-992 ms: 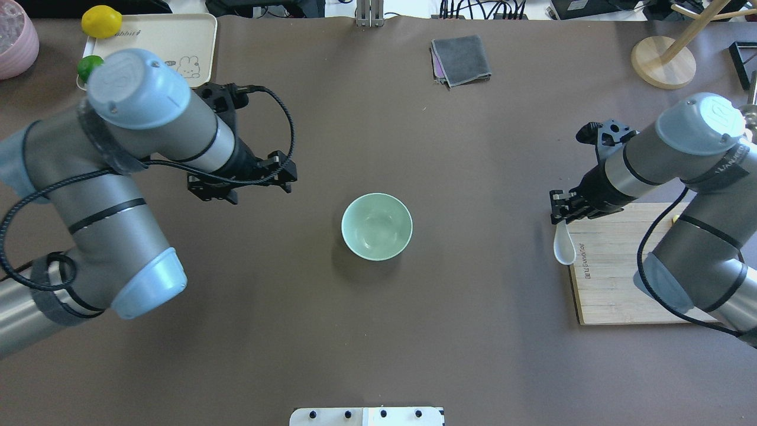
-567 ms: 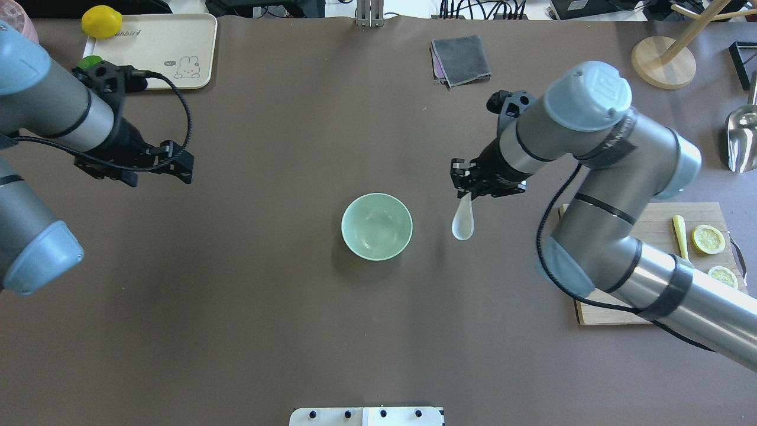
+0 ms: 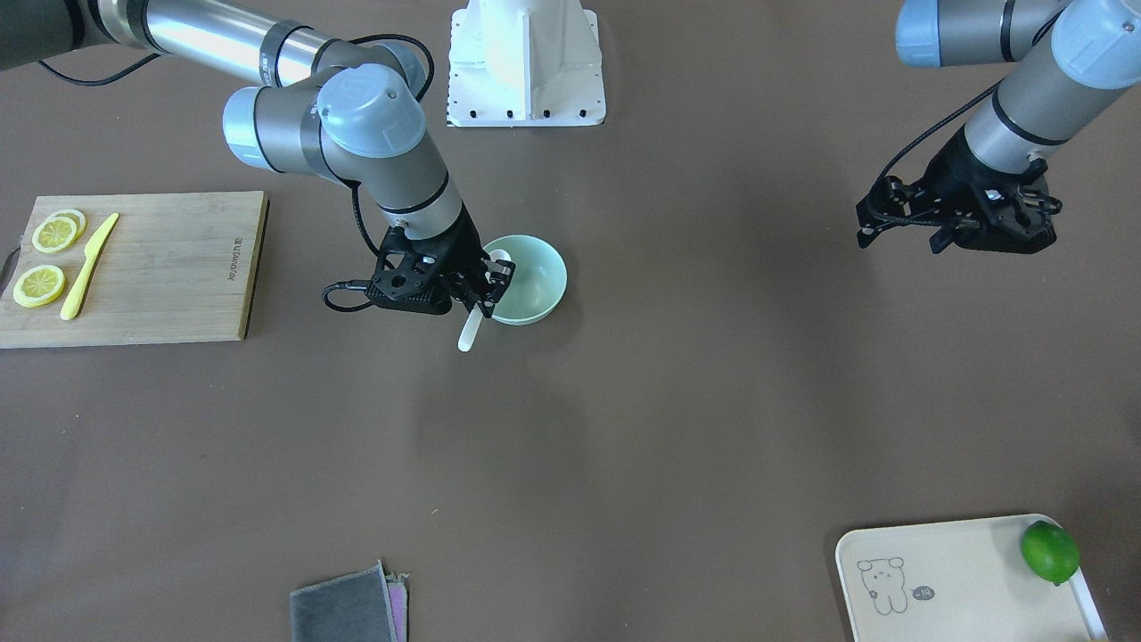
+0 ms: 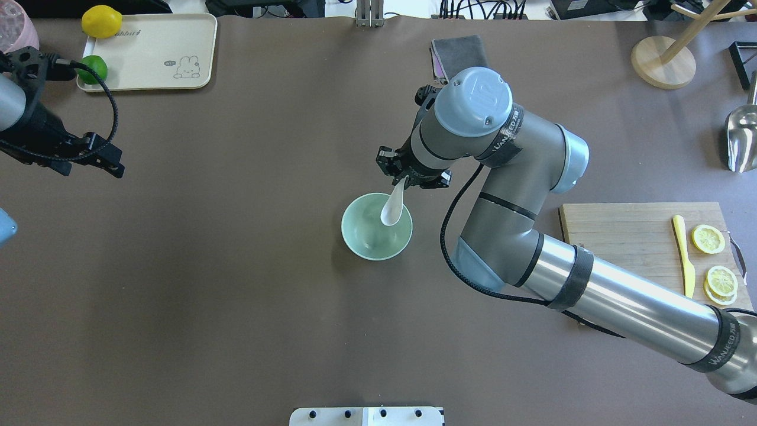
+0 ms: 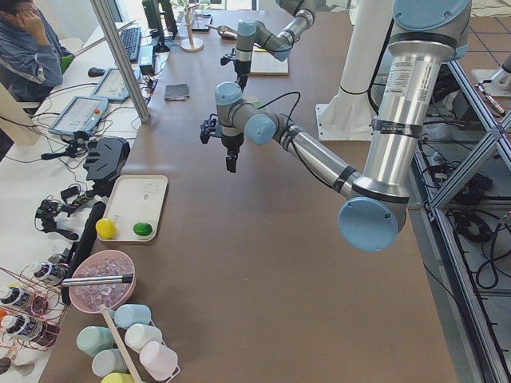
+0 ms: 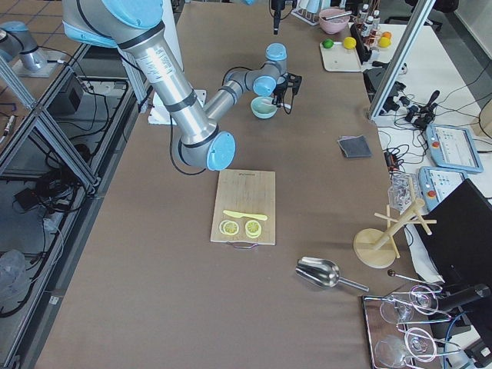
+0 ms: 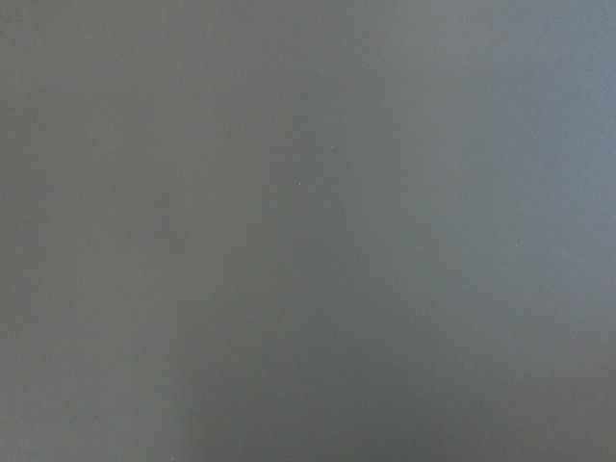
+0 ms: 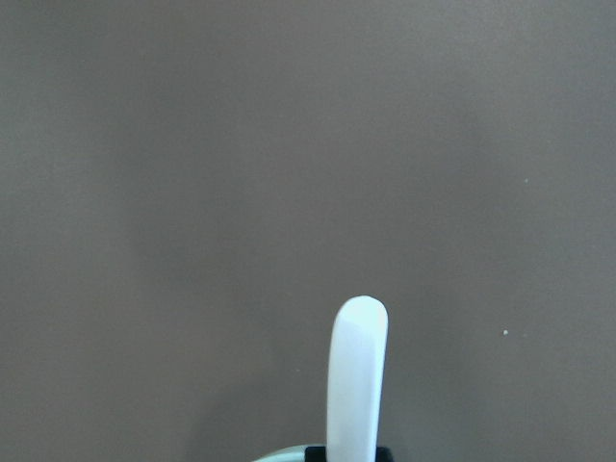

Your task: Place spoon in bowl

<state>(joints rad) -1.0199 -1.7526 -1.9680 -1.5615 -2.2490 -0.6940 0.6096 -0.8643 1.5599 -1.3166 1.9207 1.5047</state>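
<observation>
The pale mint-green bowl stands at the table's middle; it also shows in the front view and the right side view. My right gripper is shut on the handle of the white spoon just beyond the bowl's far rim. The spoon hangs tilted, its scoop over the bowl's inside. In the front view the scoop shows over the bowl and the handle end sticks out past the gripper. The right wrist view shows the handle end. My left gripper hangs open and empty far to the left.
A wooden cutting board with a yellow knife and lemon slices lies at the right. A cream tray with a lemon and a lime is at the back left. A folded grey cloth lies behind the right arm.
My right gripper has carried the spoon leftward from the cutting board's edge to the bowl, scoop now over it. My left arm has drawn back to the left edge.
</observation>
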